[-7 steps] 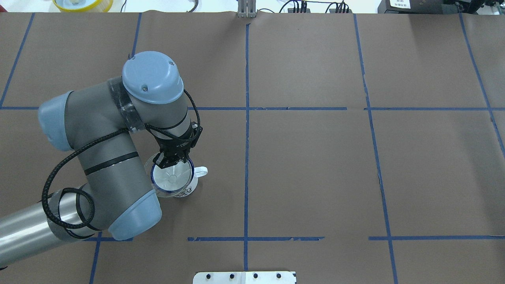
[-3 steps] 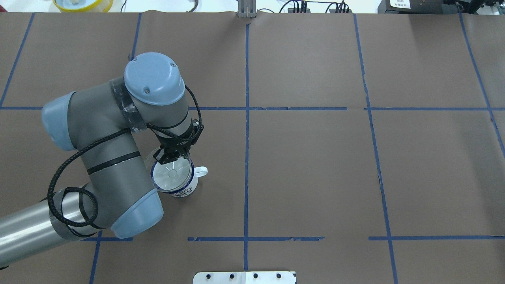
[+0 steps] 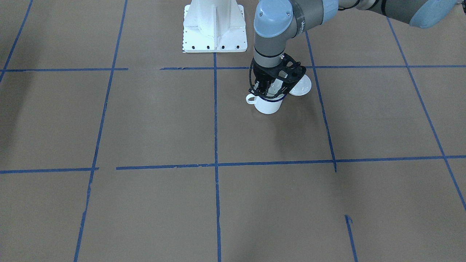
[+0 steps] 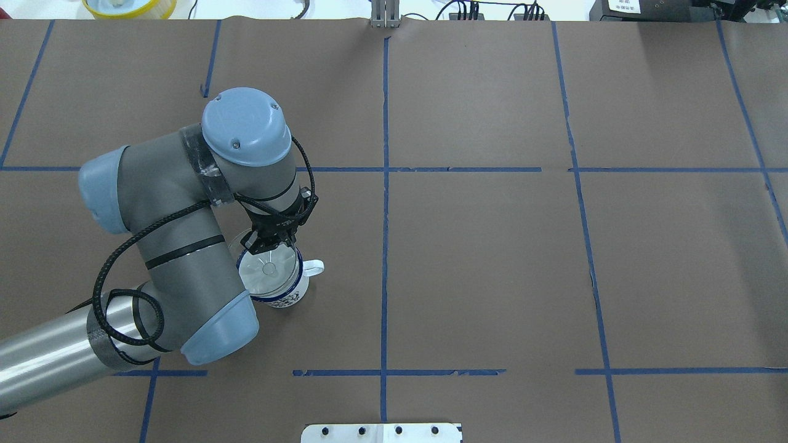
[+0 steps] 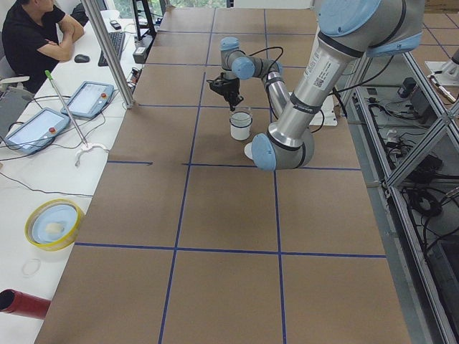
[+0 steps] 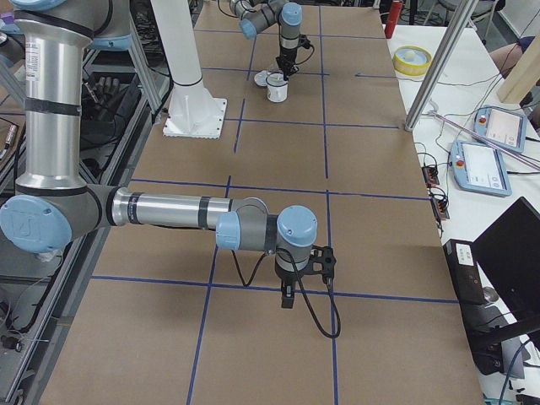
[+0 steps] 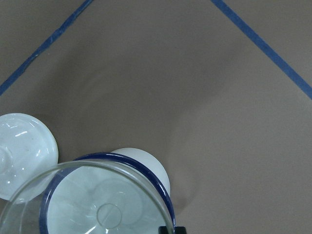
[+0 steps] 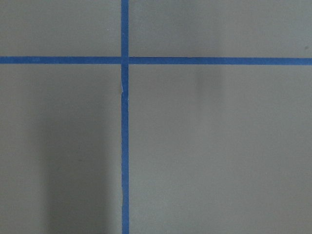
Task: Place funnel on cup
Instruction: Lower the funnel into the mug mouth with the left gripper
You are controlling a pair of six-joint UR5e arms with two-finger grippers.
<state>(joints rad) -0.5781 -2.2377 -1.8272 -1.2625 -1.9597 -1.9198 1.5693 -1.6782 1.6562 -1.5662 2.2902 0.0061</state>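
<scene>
The cup point(image 4: 288, 298), a white enamel mug with a dark blue rim, stands on the brown table with its handle to the view's right. The clear funnel point(image 4: 268, 271) sits over its mouth, its cone about matching the rim. My left gripper point(image 4: 269, 246) is shut on the funnel's far rim, right above the cup point(image 3: 268, 106). In the left wrist view the funnel point(image 7: 97, 204) covers the blue-rimmed cup point(image 7: 150, 168). My right gripper point(image 6: 287, 294) shows only in the exterior right view, low over bare table, and it is open.
A round white lid point(image 3: 301, 87) lies on the table just beside the cup, also in the left wrist view point(image 7: 22, 144). The white robot base point(image 3: 214, 25) stands at the near edge. Blue tape lines cross the brown table. Operators' tablets lie along the far side point(image 5: 86, 100).
My left arm has shifted slightly away from the robot's base with the funnel. The funnel, which overhung the cup's near-left rim, now lines up with the mouth.
</scene>
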